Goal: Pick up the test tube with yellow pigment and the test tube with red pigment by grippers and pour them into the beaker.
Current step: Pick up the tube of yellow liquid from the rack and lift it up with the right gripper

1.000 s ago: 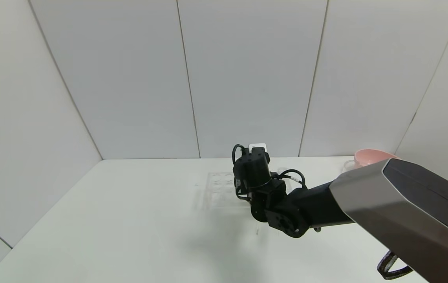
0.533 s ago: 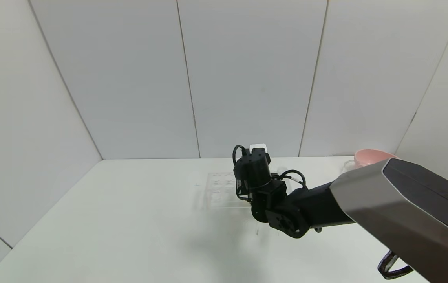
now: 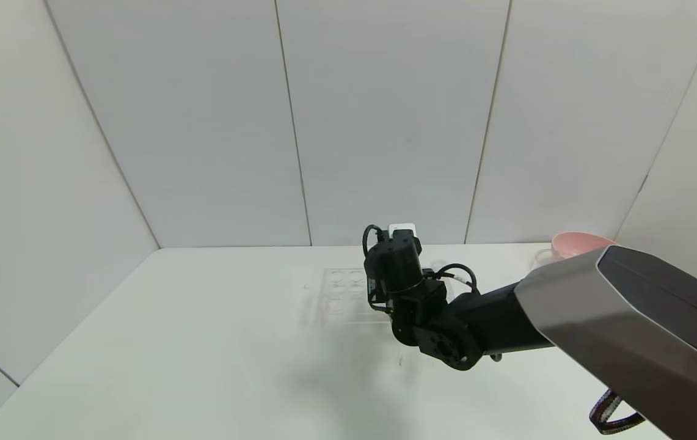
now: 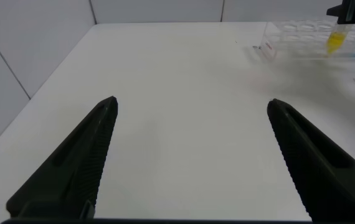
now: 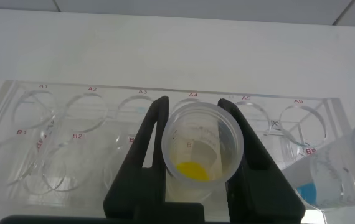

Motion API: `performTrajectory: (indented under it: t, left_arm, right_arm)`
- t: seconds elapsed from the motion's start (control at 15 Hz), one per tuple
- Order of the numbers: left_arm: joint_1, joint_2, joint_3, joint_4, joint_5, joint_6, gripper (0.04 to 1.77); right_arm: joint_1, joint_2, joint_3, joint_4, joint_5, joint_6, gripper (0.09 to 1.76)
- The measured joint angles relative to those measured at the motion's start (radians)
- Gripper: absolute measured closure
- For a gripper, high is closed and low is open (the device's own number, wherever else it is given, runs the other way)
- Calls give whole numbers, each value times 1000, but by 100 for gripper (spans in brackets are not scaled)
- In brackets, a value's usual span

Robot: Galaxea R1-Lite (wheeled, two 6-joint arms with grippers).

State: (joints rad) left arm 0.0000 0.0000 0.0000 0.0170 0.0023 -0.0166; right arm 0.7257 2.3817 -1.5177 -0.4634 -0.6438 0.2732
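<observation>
Right wrist view shows the right claw (image 5: pixel 195 163) clamped on the test tube with yellow pigment (image 5: pixel 202 154), seated in its clear rack (image 5: pixel 53 124) on the worktop (image 4: pixel 184 112); lifting, both pours remain, left claw (image 4: pixel 190 155) idle, spread wide.

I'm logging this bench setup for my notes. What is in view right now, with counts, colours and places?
test tube with yellow pigment: 1, clear with yellow liquid, upright in the rack between the right gripper's fingers
tube with blue liquid: 1, clear with blue liquid, beside the yellow one
tube rack: 1, clear with red slot labels, mid-table; most visible slots empty
pink bowl: 1, pink, far right of table
table: 1, white
right gripper: 1, black, shut on the yellow tube at the rack
left gripper: 1, black, open, hovering over bare table, away from the rack
</observation>
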Motion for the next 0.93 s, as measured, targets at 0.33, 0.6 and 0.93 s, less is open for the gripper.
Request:
performTrajectory:
  t: [0.33, 0.6, 0.93]
  left_arm:
    - [0, 0, 0, 0, 0, 0, 9]
    - [0, 0, 0, 0, 0, 0, 9]
    - [0, 0, 0, 0, 0, 0, 9]
  right_arm:
    - [1, -60, 1, 2, 25, -36, 126]
    - [1, -136, 8, 6, 34, -69, 126]
    - [9, -280, 183, 1, 162, -104, 126]
